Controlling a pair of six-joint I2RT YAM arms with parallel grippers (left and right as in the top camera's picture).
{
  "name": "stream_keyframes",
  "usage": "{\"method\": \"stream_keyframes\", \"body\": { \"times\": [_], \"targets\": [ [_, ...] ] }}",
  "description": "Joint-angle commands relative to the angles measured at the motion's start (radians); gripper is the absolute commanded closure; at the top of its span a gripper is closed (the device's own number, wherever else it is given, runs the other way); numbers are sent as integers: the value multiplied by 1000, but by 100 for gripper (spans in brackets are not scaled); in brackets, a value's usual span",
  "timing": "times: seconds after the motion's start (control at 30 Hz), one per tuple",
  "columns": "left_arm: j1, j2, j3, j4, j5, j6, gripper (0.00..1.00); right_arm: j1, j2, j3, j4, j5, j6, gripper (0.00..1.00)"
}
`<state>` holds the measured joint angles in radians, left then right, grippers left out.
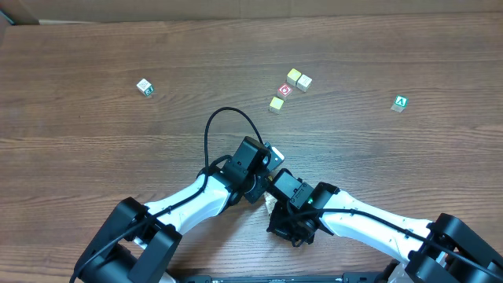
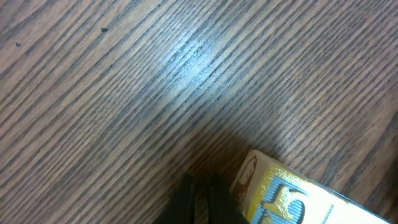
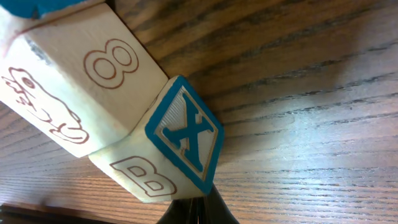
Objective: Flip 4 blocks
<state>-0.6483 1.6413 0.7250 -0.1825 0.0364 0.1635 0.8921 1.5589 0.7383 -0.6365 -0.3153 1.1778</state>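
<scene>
Both arms crowd together near the middle of the table's [image 1: 94, 157] near edge, and each has its fingers pressed together, gripping nothing. The right gripper [image 3: 194, 213] aims its closed tips just beside a corner of the X block [image 3: 185, 134], which sits touching the 8 block [image 3: 81, 74]. The left gripper [image 2: 196, 200] hangs near a yellow-and-blue printed block [image 2: 283, 196]. Six pale blocks [image 1: 294, 76] lie farther out: four clustered beyond the table's middle, one toward the far left corner, one off to the right. Tipping the X block probably calls for a push high on one face, so it rolls over its bottom edge rather than skids, angled away from its neighbour and clear of the left arm.
</scene>
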Motion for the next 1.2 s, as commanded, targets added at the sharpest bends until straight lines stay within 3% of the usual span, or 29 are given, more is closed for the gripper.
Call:
{"method": "stream_keyframes", "body": {
  "times": [0.0,1.17],
  "targets": [
    [-7,27,-24,4,-11,-11,96,5,3,1,8,-1,5,96],
    [-6,27,-24,27,-18,-22,96,6,3,1,8,-12,5,96]
  ]
}}
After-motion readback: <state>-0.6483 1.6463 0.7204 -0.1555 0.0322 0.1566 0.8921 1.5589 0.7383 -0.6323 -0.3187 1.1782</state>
